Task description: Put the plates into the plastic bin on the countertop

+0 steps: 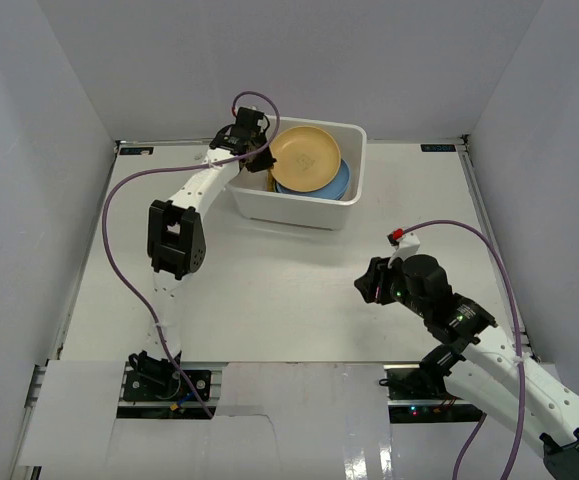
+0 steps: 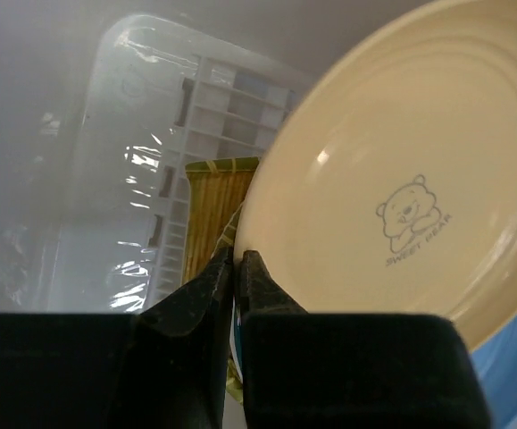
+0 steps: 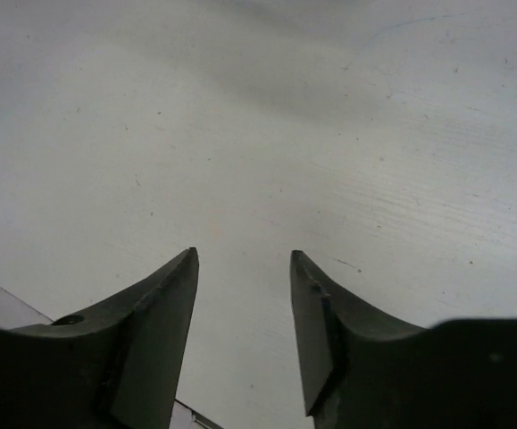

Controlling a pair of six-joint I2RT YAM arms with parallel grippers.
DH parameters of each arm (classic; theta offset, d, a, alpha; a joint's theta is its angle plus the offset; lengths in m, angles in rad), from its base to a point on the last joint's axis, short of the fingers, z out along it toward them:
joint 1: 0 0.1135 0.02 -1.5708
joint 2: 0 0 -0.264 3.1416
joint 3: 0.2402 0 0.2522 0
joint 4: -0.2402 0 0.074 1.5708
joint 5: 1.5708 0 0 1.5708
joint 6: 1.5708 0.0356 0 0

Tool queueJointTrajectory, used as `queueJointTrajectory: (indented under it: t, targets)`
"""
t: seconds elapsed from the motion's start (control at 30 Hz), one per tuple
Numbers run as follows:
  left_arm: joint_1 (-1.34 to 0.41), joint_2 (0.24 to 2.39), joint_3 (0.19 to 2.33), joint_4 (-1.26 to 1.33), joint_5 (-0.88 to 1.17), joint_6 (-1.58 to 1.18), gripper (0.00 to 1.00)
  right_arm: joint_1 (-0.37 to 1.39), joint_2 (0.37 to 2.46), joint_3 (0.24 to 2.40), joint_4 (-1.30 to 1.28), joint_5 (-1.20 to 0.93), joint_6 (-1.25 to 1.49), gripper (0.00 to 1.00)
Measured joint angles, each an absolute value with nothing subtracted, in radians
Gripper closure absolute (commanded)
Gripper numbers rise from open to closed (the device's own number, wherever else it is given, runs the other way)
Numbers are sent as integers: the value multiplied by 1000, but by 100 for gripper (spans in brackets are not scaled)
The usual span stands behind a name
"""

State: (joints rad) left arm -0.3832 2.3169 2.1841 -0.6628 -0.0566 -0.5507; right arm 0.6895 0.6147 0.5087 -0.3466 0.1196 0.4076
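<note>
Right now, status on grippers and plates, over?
Status: left gripper shut on orange-yellow plate rim, inside plastic bin. Plate leans on blue plate. The right gripper open over countertop. No obstruction seen.

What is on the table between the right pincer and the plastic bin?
Nothing. The top external view shows only bare countertop between the right pincer and the plastic bin.

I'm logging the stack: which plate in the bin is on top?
The orange-yellow plate with the bear print; it leans tilted over the blue plate.
</note>
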Motion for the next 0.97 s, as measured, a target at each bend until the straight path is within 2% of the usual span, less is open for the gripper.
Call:
queueJointTrajectory:
  t: [0.07, 0.1, 0.17, 0.2, 0.33, 0.37, 0.4, 0.57, 0.7, 0.83, 0.97]
  targets:
    - [-381, 2310, 2186, -664, -36, -543, 51, 690, 616, 510, -351, 125, 406, 40]
    - [-384, 2300, 2184, -666, -30, -538, 28, 690, 617, 514, -353, 127, 403, 34]
    - [-390, 2262, 2139, -651, -5, -539, 13, 690, 629, 529, -357, 129, 398, 28]
    - [-392, 2233, 2110, -646, 12, -538, 2, 690, 636, 539, -357, 129, 395, 22]
    - [-400, 2067, 1996, -617, 70, -536, 2, 690, 670, 595, -358, 128, 385, 3]
    - [-402, 2006, 1966, -599, 87, -533, 2, 690, 678, 615, -358, 129, 381, 2]
    - [-404, 1935, 1937, -587, 101, -530, 2, 690, 686, 637, -358, 130, 376, 10]
    - [-406, 1504, 1746, -482, 145, -502, 2, 690, 693, 779, -372, 157, 338, 10]
    - [-406, 1111, 1475, -425, 159, -481, 2, 690, 673, 900, -418, 223, 292, 10]
    - [-406, 809, 1250, -441, 144, -471, 2, 690, 600, 984, -442, 328, 252, 10]
    - [-406, 543, 1028, -474, 102, -485, 2, 690, 484, 978, -417, 388, 235, 10]
